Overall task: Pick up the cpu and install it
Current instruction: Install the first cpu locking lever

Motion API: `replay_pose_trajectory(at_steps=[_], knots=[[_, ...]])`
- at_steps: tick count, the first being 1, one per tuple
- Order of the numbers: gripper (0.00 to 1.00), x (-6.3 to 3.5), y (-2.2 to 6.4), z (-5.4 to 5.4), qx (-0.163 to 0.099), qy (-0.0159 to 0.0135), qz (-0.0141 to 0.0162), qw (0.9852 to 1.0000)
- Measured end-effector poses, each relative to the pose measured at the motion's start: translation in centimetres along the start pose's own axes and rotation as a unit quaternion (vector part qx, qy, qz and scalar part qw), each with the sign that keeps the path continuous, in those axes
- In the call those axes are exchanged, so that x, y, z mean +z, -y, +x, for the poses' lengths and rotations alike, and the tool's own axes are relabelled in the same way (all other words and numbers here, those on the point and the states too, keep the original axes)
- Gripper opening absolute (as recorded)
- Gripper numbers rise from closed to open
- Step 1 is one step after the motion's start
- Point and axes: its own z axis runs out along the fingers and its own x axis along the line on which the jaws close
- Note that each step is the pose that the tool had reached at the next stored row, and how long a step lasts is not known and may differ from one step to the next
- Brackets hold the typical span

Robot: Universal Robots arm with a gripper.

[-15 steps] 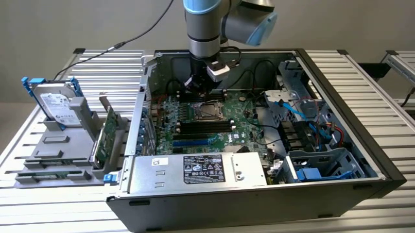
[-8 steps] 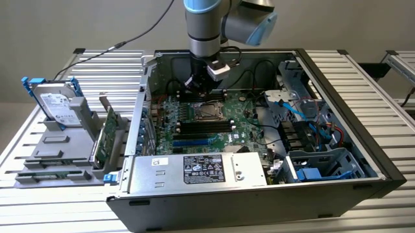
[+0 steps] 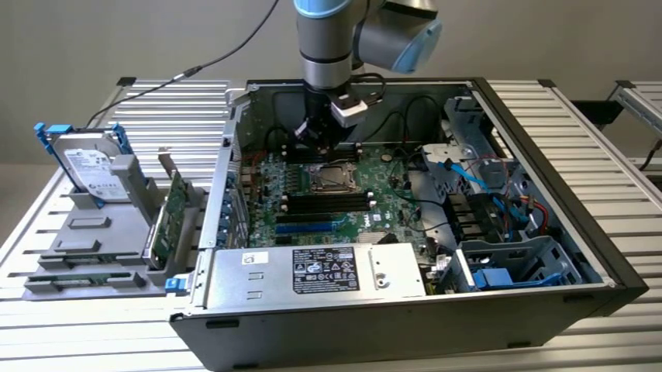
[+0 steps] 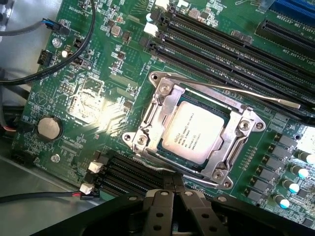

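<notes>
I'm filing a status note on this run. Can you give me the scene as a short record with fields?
cpu: lying inside the socket frame on the motherboard, silver top up
gripper: inside the computer case, above the motherboard near the cpu, jaws shut, nothing between them
hard drive: outside the case, upright in a grey rack at the exterior view's left
</notes>
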Motion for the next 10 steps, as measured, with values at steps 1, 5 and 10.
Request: replay_pose_trajectory(at_steps=[1, 5, 10], knots=[[0.11, -0.07, 0.00, 0.00, 0.000, 0.0000, 0.0000, 1.0000], [0.11, -0.22, 0.01, 0.02, -0.001, 0.0000, -0.0001, 1.0000], [0.11, -0.30, 0.01, 0.02, -0.001, 0.0006, -0.0008, 1.0000]])
